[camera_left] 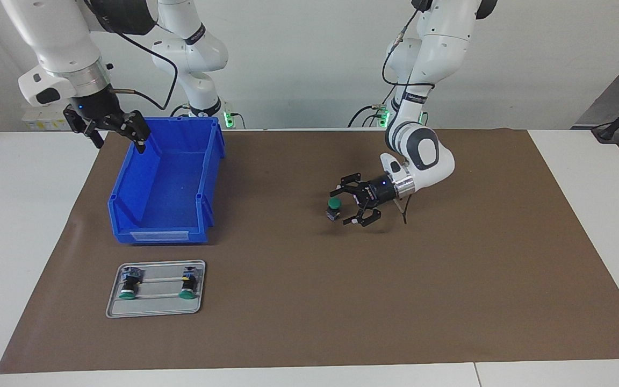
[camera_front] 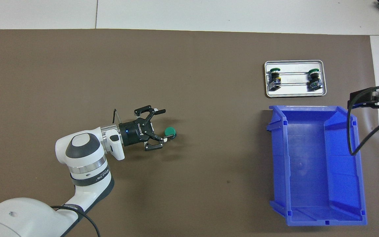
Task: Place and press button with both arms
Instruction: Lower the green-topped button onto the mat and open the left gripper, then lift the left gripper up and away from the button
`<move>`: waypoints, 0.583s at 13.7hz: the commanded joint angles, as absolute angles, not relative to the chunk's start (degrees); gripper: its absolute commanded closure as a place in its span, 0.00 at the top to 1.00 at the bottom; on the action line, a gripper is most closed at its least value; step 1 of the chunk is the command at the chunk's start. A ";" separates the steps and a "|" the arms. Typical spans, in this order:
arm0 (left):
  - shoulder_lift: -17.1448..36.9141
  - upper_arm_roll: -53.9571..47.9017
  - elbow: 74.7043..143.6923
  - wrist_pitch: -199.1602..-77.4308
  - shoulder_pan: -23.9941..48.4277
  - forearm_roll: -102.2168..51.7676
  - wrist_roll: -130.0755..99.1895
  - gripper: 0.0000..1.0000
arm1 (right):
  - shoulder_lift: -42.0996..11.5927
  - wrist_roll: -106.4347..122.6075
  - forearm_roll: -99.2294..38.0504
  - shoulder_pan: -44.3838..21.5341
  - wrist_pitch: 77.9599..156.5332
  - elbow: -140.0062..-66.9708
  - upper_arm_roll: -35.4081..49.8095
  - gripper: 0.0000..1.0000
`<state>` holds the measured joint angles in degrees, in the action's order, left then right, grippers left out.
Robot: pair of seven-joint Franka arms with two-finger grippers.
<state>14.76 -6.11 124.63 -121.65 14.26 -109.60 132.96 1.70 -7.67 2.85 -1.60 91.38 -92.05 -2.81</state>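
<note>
Button (camera_left: pixel 333 206) with a round green cap and a stubby black body stands on the brown mat (camera_left: pixel 449 279) in the middle of the tabletop, at about ten o'clock from the blue bin (camera_front: pixel 317 164) in the overhead view. Left gripper (camera_left: pixel 353 206) lies low and sideways beside it, fingers wide, holding nothing. Right gripper (camera_left: pixel 119 137) waits up over the bin's rim, fingers wide. Two more buttons lie in a metal tray (camera_left: pixel 155 309).
</note>
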 commanded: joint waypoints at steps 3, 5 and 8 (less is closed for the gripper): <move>16.70 -5.89 112.26 -121.82 13.71 -109.43 115.45 0.99 | 2.81 -6.50 2.64 -1.05 91.85 -93.43 -2.72 1.00; 16.79 -5.71 108.04 -123.82 13.54 -108.20 107.97 0.99 | 2.81 -6.50 2.64 -1.05 91.85 -93.43 -2.72 1.00; 15.65 -5.71 104.51 -130.59 13.62 -99.88 95.58 0.99 | 2.81 -6.42 2.64 -1.05 91.85 -93.43 -2.72 1.00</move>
<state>15.33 -5.61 107.14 -127.58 13.82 -104.42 102.47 1.70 -7.67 2.85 -1.60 91.38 -92.06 -2.81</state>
